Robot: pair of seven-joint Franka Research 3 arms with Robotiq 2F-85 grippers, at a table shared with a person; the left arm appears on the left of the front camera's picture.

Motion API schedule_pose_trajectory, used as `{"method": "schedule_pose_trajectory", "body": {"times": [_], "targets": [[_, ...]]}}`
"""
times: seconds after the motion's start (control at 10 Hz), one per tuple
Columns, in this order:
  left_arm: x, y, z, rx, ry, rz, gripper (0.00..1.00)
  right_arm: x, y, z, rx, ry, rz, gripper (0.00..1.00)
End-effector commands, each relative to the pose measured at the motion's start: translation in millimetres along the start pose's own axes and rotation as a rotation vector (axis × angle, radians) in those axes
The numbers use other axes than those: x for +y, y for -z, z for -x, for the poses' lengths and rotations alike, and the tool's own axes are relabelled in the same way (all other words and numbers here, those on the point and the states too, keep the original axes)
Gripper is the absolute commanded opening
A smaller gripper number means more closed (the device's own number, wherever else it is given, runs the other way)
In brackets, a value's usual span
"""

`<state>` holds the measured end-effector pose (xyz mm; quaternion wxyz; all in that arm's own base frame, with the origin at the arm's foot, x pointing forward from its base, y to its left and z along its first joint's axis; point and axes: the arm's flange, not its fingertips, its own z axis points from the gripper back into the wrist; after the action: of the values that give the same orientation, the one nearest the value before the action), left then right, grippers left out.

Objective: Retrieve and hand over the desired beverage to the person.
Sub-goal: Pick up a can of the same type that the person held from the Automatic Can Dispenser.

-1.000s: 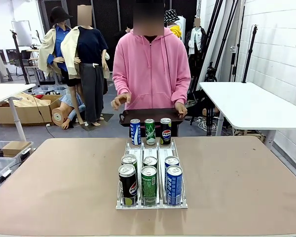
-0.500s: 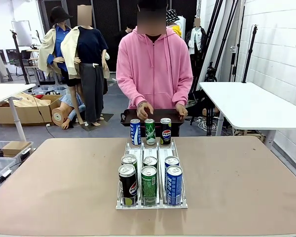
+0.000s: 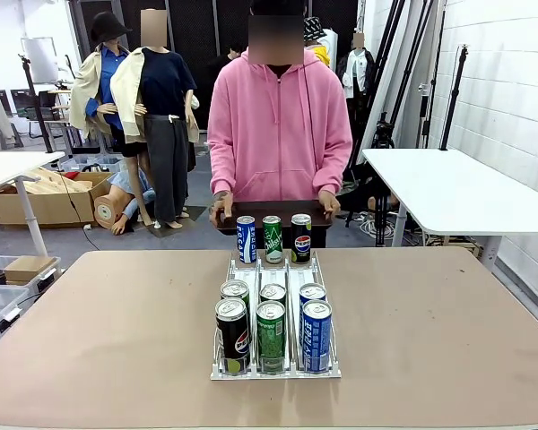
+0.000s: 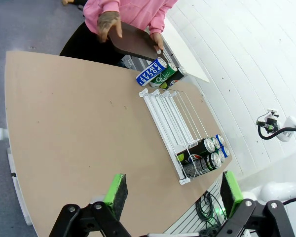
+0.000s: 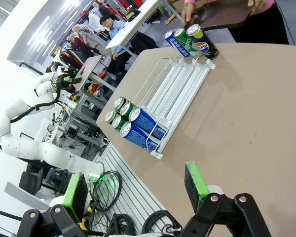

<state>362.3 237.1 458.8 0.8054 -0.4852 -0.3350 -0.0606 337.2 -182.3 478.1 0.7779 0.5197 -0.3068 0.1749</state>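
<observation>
The person (image 3: 278, 125) in a pink hoodie stands at the table's far side, both hands on a dark tray (image 3: 273, 211). A white can rack (image 3: 251, 273) lies mid-table. At its far end stand a blue can (image 3: 246, 239), a green can (image 3: 272, 239) and a black Pepsi can (image 3: 301, 237). Several more cans fill the near end, the front ones a black can (image 3: 232, 333), a green can (image 3: 271, 333) and a blue can (image 3: 316, 333). My left gripper (image 4: 172, 190) is open, high above the table, as is my right gripper (image 5: 134, 186); nothing sits between either pair of fingers.
The brown table (image 3: 117, 322) has wide bare areas on both sides of the rack. A white table (image 3: 448, 188) stands at the right behind it, and boxes lie on the floor at the left. The right arm (image 4: 281, 131) appears in the left wrist view.
The person's hand on the picture's left, raised a second ago, passed over the tray and now grips its left edge. The cans and both grippers have not moved.
</observation>
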Motion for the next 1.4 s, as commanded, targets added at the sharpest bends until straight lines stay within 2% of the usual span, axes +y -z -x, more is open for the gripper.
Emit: {"method": "schedule_pose_trajectory", "body": {"times": [0.0, 1.3], "targets": [[-2.3, -2.4, 0.6, 0.006, 0.000, -0.015, 1.00, 0.1, -0.8, 0.9, -0.005, -0.004, -0.014, 1.00], [-2.3, -2.4, 0.6, 0.006, 0.000, -0.015, 1.00, 0.1, -0.8, 0.9, -0.005, -0.004, -0.014, 1.00]]}}
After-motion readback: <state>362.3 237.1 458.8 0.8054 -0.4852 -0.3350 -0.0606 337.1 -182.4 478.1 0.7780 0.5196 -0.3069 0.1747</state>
